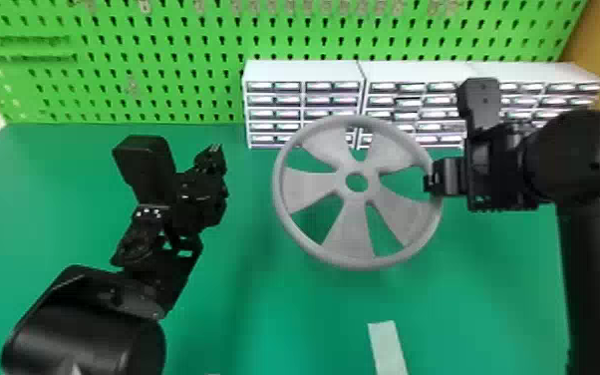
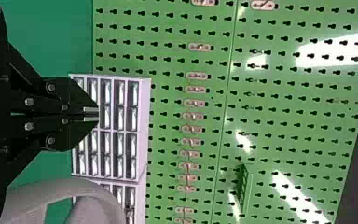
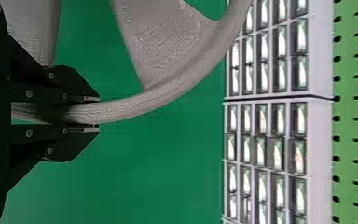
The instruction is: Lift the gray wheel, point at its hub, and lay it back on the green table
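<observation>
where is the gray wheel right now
In the head view, the gray wheel is just right of centre, its right rim gripped in the right claw, in front of the white drawer units.

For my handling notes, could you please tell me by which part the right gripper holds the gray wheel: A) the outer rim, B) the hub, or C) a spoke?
A: the jaws of the right gripper sit on opposite sides of the outer rim.

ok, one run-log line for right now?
right gripper: shut on rim of gray wheel | wheel: held above green table | left gripper: shut, empty, left of wheel, not at hub
</observation>
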